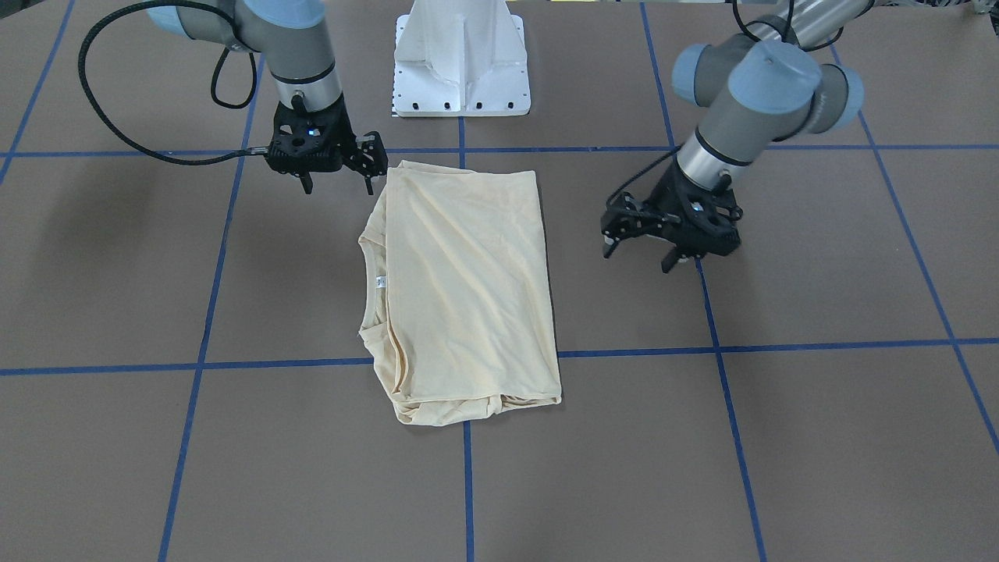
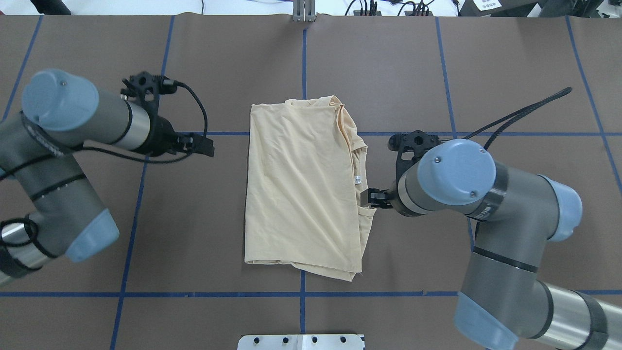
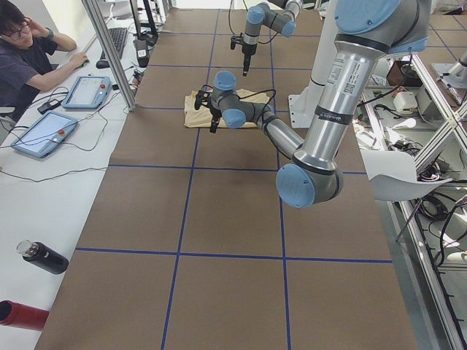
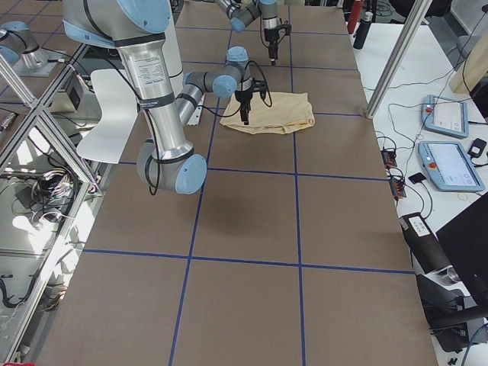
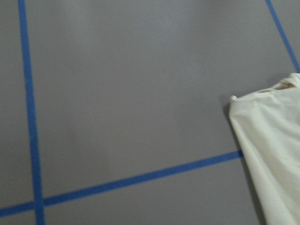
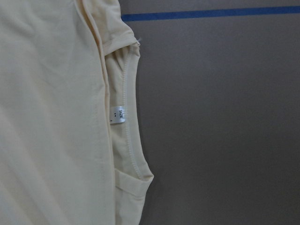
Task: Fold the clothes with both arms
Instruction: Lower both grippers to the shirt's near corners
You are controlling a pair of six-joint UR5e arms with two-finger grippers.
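The pale cream-yellow T-shirt lies folded into an upright rectangle mid-table, with its neckline and small white label on the side of my right arm. No print shows. My right gripper hovers open and empty by the shirt's near-robot corner, and in the overhead view it is at the neckline edge. My left gripper is open and empty, apart from the shirt's other long edge. The right wrist view shows the collar and label. The left wrist view shows one shirt corner.
The white pedestal base stands just behind the shirt. Blue tape lines grid the brown table. In the exterior left view an operator sits at a side bench with tablets and bottles.
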